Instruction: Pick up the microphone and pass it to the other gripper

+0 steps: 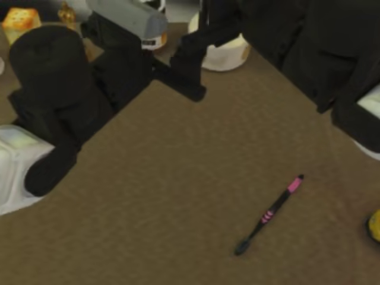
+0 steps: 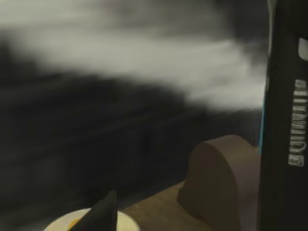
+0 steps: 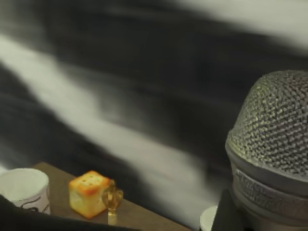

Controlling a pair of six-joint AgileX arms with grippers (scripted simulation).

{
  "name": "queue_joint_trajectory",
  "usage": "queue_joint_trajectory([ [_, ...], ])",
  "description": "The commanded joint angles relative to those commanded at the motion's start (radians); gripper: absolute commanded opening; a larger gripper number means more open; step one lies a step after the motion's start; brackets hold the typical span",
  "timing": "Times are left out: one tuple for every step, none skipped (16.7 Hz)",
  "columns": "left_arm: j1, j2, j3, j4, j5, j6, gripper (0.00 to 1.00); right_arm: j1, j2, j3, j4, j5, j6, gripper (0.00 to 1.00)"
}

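Both arms meet above the desk's [image 1: 178, 196] far edge, with the microphone [image 3: 274, 144] close to the right gripper; neither gripper's finger state can be told. A toothbrush [image 1: 270, 215] lies at the desk's right.

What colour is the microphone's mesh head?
Silver-grey metal mesh on the microphone; it shows best in the right wrist view.

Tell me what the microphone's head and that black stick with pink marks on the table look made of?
The microphone head looks like woven metal mesh, dull silver-grey, with a visible wire grid over a smooth grey collar. The toothbrush looks like moulded plastic, matte black with pink patches, though that is a guess from its even surface.
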Motion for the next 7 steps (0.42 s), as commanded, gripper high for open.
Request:
queue_joint_trajectory([
  [0.008, -0.038, -0.030, -0.007, 0.003, 0.000, 1.00, -0.013, -0.017, -0.015, -0.001, -0.016, 0.001, 0.00],
  [0.015, -0.080, -0.062, -0.015, 0.007, -0.001, 1.00, -0.027, -0.033, -0.030, -0.002, -0.034, 0.001, 0.00],
  [0.022, -0.122, -0.094, -0.022, 0.012, -0.001, 1.00, -0.041, -0.050, -0.046, -0.003, -0.051, 0.001, 0.00],
  [0.028, -0.160, -0.124, -0.029, 0.016, -0.002, 1.00, -0.056, -0.065, -0.061, -0.004, -0.066, 0.001, 0.00],
  [0.033, -0.190, -0.149, -0.034, 0.020, -0.003, 1.00, -0.068, -0.078, -0.073, -0.005, -0.078, 0.000, 0.00],
  [0.037, -0.210, -0.166, -0.037, 0.023, -0.003, 1.00, -0.077, -0.086, -0.082, -0.006, -0.086, 0.000, 0.00],
  [0.038, -0.219, -0.175, -0.038, 0.024, -0.003, 1.00, -0.082, -0.091, -0.086, -0.006, -0.089, 0.000, 0.00],
])
